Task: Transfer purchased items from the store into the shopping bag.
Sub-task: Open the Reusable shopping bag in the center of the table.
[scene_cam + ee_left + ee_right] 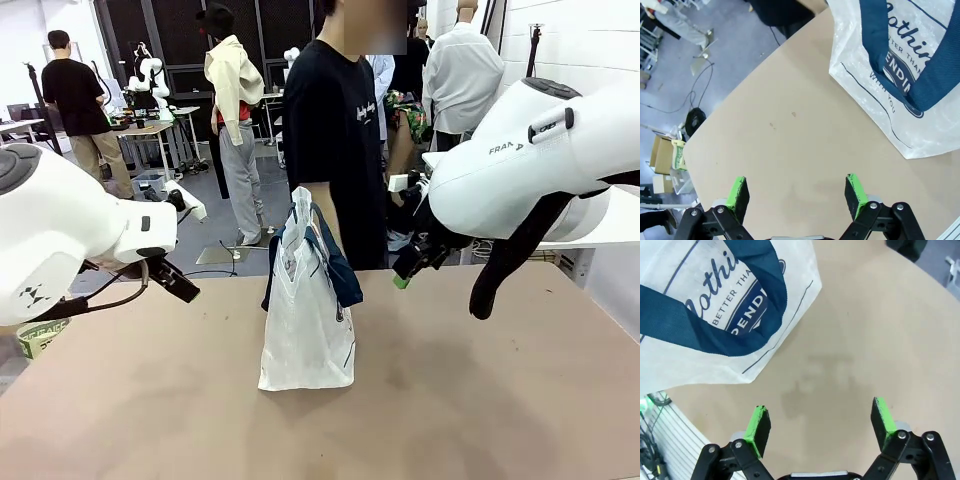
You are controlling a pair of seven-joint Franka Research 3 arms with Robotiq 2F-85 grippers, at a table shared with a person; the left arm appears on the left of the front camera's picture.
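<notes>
The shopping bag (305,330), whitish plastic with navy handles and a navy oval logo, stands upright on the middle of the table. A person in a black T-shirt (335,120) stands right behind it, one arm down at its handles. My left gripper (178,283) hangs left of the bag, and in the left wrist view it (797,195) is open over bare table with the bag (900,75) ahead. My right gripper (405,272) hovers right of the bag. It (821,422) is open and holds nothing, with the bag (715,305) ahead. The store and purchased items are out of view.
The brown table (450,400) has free room on both sides of the bag. A green-and-white package lies beyond its left edge. Beyond the far edge are grey floor, cables and other people.
</notes>
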